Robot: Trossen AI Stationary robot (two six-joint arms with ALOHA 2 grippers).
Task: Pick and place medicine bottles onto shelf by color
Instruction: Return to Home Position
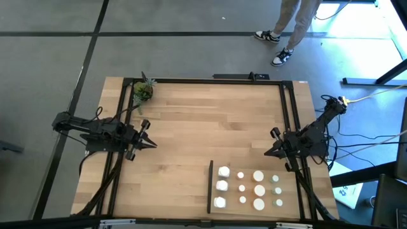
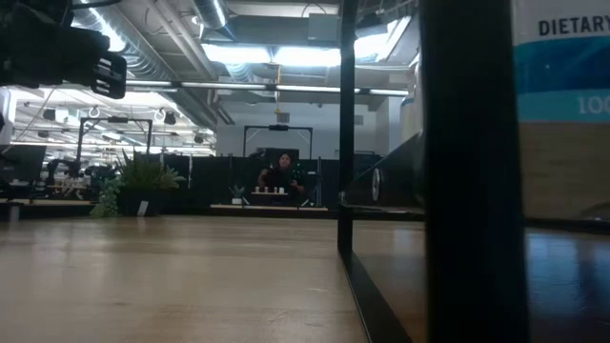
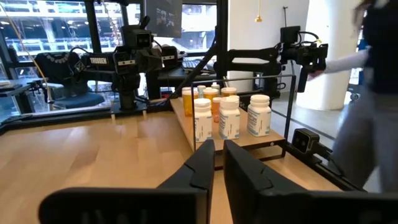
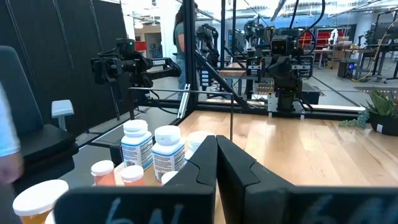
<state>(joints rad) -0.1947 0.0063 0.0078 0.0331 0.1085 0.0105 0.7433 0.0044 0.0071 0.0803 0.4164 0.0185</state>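
Twelve small round medicine bottles (image 1: pixel 258 189), mostly white-topped, are seen standing in a four-by-three grid on the flat light-wood shelf panel (image 1: pixel 233 194) at the lower right of the high view. A thin black upright strip (image 1: pixel 210 186) is set along the panel's left edge. Larger caps are seen in the first and third columns from the strip, smaller ones in the second and fourth. The fourth column looks pale green.

The left gripper (image 1: pixel 151 144) is held over the bare wooden tabletop (image 1: pixel 191 127) at centre left, well apart from the shelf, pointed right. Its jaws are drawn together with barely a slit showing, and nothing is gripped.

The right gripper (image 1: pixel 268 152) is held at centre right, just above the shelf's upper right corner in the frame, pointed left. Its jaws are closed to a point and nothing is gripped.

A small green potted plant (image 1: pixel 143 91) is placed at the table's upper left corner. A person's legs (image 1: pixel 289 28) are seen on the floor at top right.
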